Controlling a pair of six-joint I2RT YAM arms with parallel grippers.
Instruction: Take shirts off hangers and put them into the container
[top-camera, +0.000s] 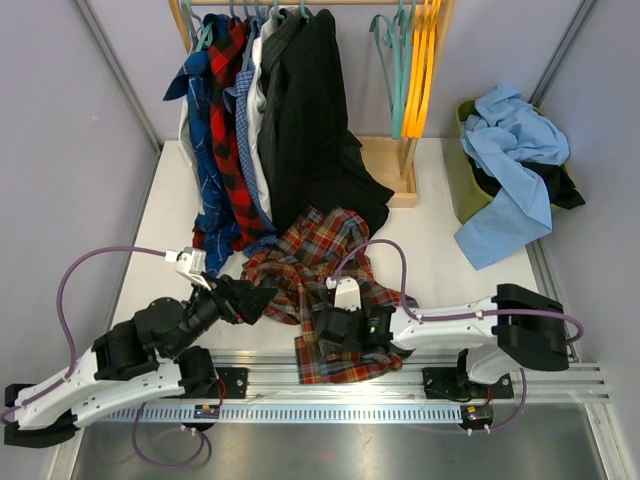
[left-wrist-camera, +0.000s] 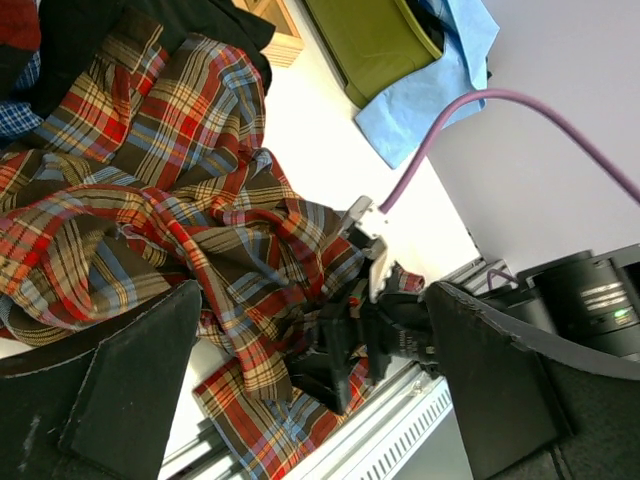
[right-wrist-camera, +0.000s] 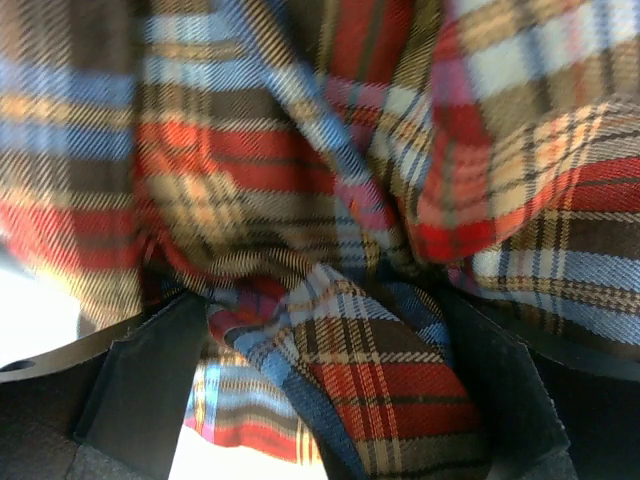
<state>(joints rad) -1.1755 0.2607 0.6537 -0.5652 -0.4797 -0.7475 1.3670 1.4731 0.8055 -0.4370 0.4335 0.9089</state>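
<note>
At the near edge of the table (top-camera: 432, 238), between my two arms, the brown-red plaid shirt (top-camera: 320, 265) is lying crumpled in a heap, and its lower hem is spilling over the rail toward the bases. I am seeing the left gripper (top-camera: 262, 300) pointing at the shirt's left edge with its jaws spread wide and empty. Through its wrist camera the plaid is sitting just beyond the two dark fingers (left-wrist-camera: 130, 390). The right gripper (top-camera: 320, 335) is extending in from the right and resting on top of the plaid. Its own camera is showing a bunched fold of cloth rising between fingers (right-wrist-camera: 140, 400) that are standing fully apart, so I am reading it as released, not pinching. Well apart from the heap, at the far right of the table, the container (top-camera: 462, 165) is sitting with a light blue shirt (top-camera: 515, 150) draped over its rim and some black cloth (top-camera: 562, 190) showing beside it. Behind the heap, the hanging shirts (top-camera: 235, 130) are crowding the left end of the rack, with the black shirt (top-camera: 310, 110) drooping onto the table and touching the plaid. Bare teal hangers (top-camera: 396, 90) and orange-yellow hangers (top-camera: 422, 70) are dangling at the rack's right end.
</note>
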